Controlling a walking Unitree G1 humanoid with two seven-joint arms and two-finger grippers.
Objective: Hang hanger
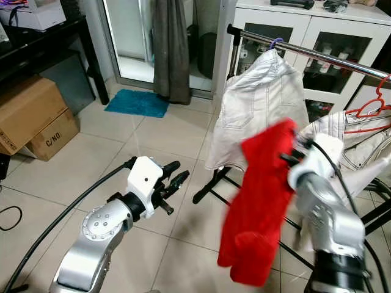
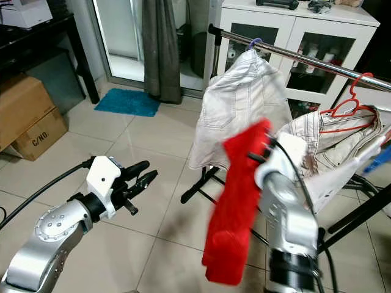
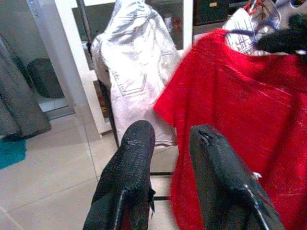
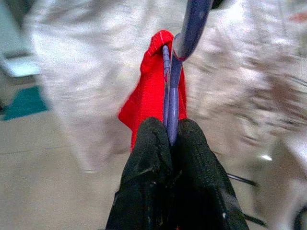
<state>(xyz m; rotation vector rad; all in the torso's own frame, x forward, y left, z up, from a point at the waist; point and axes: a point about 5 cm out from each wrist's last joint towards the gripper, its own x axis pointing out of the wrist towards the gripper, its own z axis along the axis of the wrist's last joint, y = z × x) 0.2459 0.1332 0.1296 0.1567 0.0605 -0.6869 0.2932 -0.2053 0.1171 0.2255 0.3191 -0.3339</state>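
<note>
The right tool [image 4: 169, 139] pinches a thin purple hanger [image 4: 171, 91], its black fingers closed on the wire; a soft red shirt [image 1: 263, 201] droops from it, raised before the metal rail [image 1: 324, 55]; a white denim garment hangs there; the left tool [image 1: 173, 177] hovers low, fingers parted.
</note>
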